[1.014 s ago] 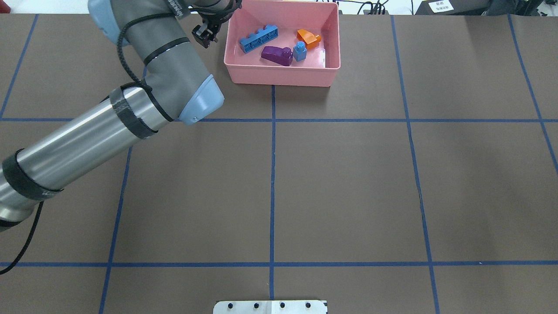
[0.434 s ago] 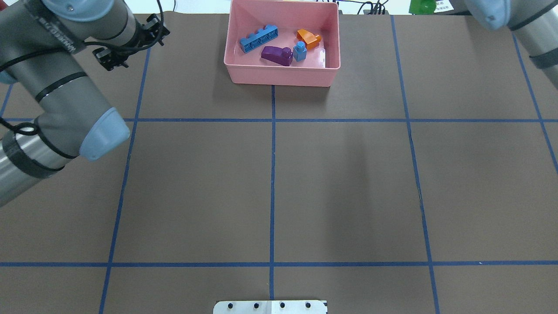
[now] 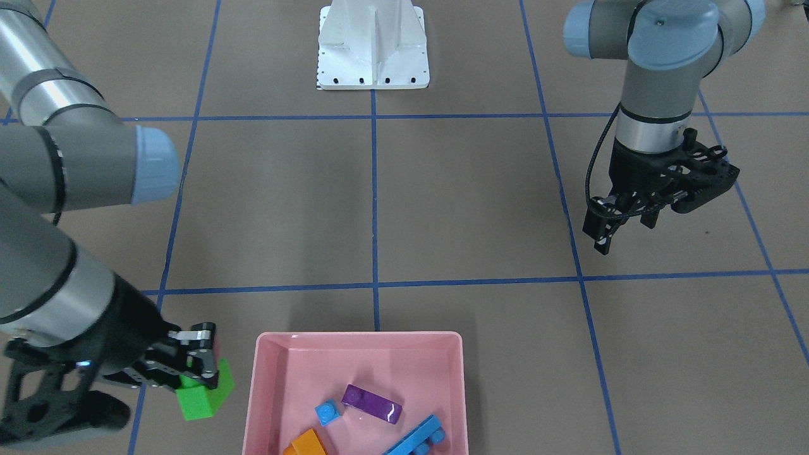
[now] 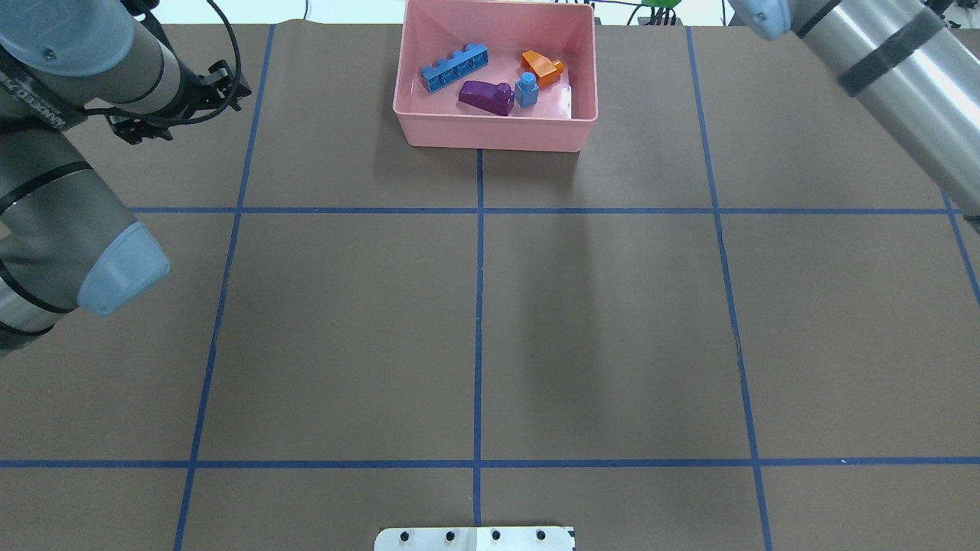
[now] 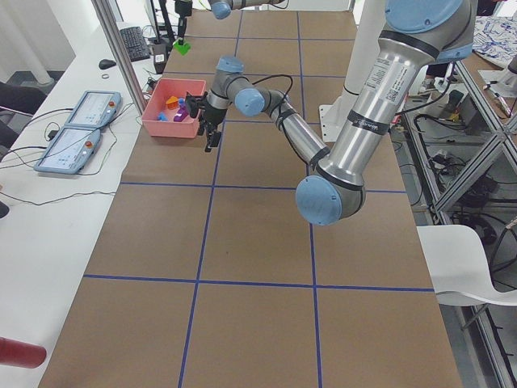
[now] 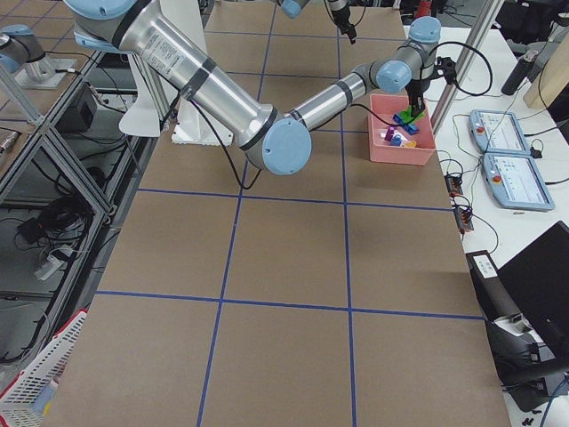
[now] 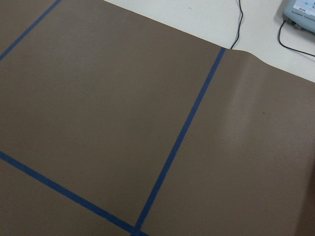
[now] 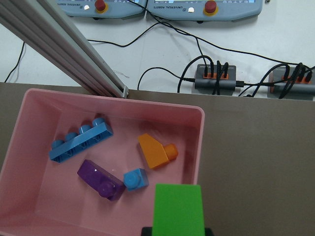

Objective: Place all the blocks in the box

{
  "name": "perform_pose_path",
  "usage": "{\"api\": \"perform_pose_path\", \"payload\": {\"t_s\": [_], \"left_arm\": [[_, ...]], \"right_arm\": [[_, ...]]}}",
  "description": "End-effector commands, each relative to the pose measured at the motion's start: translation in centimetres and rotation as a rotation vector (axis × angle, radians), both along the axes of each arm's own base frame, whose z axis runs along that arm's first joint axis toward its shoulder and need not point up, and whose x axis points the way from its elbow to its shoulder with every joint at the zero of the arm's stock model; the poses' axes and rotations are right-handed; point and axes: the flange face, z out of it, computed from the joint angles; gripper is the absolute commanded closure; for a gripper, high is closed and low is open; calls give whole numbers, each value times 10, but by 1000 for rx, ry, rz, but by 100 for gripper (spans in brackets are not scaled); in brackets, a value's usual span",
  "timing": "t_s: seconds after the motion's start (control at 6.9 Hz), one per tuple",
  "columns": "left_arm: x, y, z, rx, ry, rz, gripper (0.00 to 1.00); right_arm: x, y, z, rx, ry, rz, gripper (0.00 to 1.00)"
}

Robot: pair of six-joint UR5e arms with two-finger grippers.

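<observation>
The pink box (image 4: 490, 132) stands at the table's far edge, near the middle. Inside it lie a long light-blue block (image 4: 454, 67), a purple block (image 4: 486, 97), a small light-blue block (image 4: 526, 89) and an orange block (image 4: 541, 67). My right gripper (image 3: 201, 373) is shut on a green block (image 3: 202, 395), held in the air close beside the box (image 3: 360, 337). In the right wrist view the green block (image 8: 178, 209) hangs at the box's near rim (image 8: 201, 147). My left gripper (image 3: 622, 230) hangs open and holds nothing, well off to the box's side.
The white robot base (image 3: 373, 50) stands at the table's near middle edge. Blue tape lines (image 4: 478, 306) divide the brown table cover. Beyond the far edge lie cables, control panels (image 8: 204, 7) and a slanted aluminium bar (image 8: 64, 49).
The left arm has drawn back leftward from the box with its gripper holding nothing. The right arm has swung in from the right, bringing the green block up to the box.
</observation>
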Motion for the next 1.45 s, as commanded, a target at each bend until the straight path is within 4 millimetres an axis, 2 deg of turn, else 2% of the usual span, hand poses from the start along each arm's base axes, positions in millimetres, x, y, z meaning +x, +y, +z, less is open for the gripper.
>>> {"api": "perform_pose_path", "payload": {"t_s": [0.0, 0.14, 0.29, 0.43, 0.58, 0.72, 0.87, 1.01, 1.16, 1.3], "left_arm": [[-38, 45, 27, 35, -45, 69, 0], [-47, 56, 32, 30, -49, 69, 0], [-48, 59, 37, 23, -52, 72, 0], [-48, 59, 37, 24, -53, 71, 0], [-48, 59, 36, 26, -51, 70, 0], [-48, 60, 37, 25, -51, 74, 0], [-50, 61, 42, 43, -83, 119, 0], [-52, 64, 55, 42, -115, 152, 0], [-50, 62, 65, 17, -126, 142, 0], [-54, 59, 66, 10, -119, 132, 0]], "right_arm": [[-99, 15, -26, 74, 28, 28, 100], [-128, 12, -8, 118, 22, 54, 100], [-144, 7, -14, 126, 15, 57, 100], [-147, 6, -16, 121, 16, 57, 99], [-147, 6, -18, 122, 15, 57, 12], [-144, 4, -34, 124, 1, 64, 1], [-124, -5, -48, 104, -23, 60, 1], [-94, -15, -58, 65, -24, 39, 1], [-62, -20, -71, 18, -7, 37, 1], [-15, -26, -73, 0, -8, 1, 1]]}}
